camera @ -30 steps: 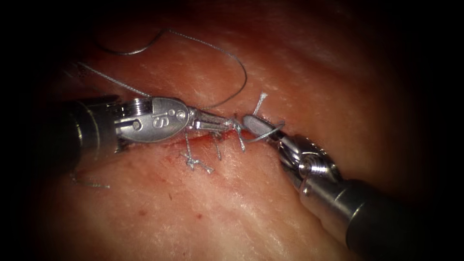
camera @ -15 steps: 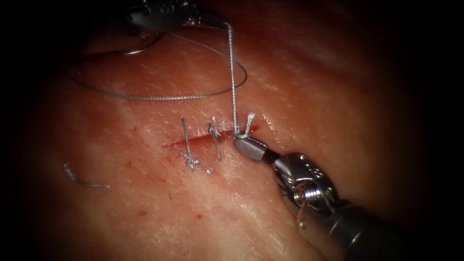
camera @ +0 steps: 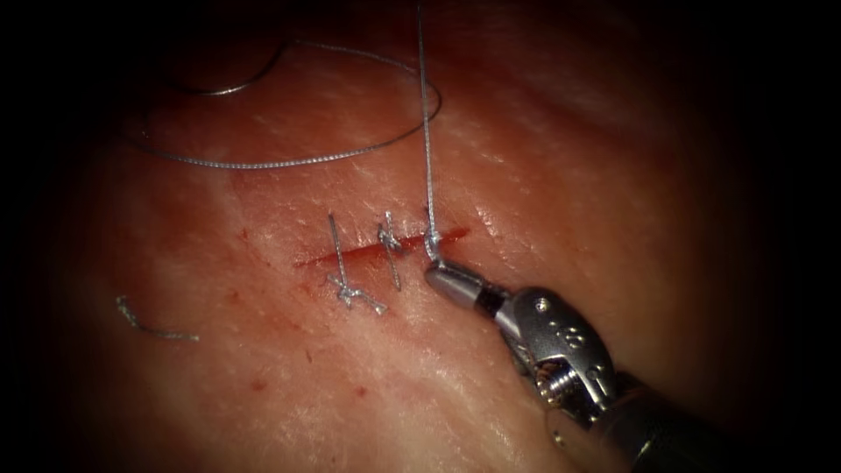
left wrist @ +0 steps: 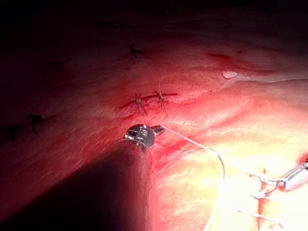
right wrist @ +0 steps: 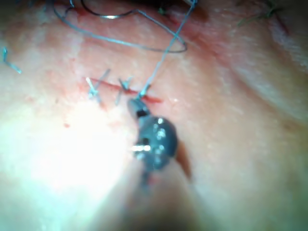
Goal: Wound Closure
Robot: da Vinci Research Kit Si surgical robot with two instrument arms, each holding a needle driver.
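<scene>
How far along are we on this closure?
Two knotted grey stitches cross the red cut. In hand: left claw and right claw grip the taut grey thread at a third stitch. Curved steel needle lies free on tissue. Left: trimming, likely.

no legible text, faint unreadable engraved marks on the right tool (camera: 561, 337) wrist housing

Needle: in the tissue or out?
Out. The needle lies on the tissue, above and left of the cut, held by neither tool. Left tool and right tool grip taut thread.
</scene>
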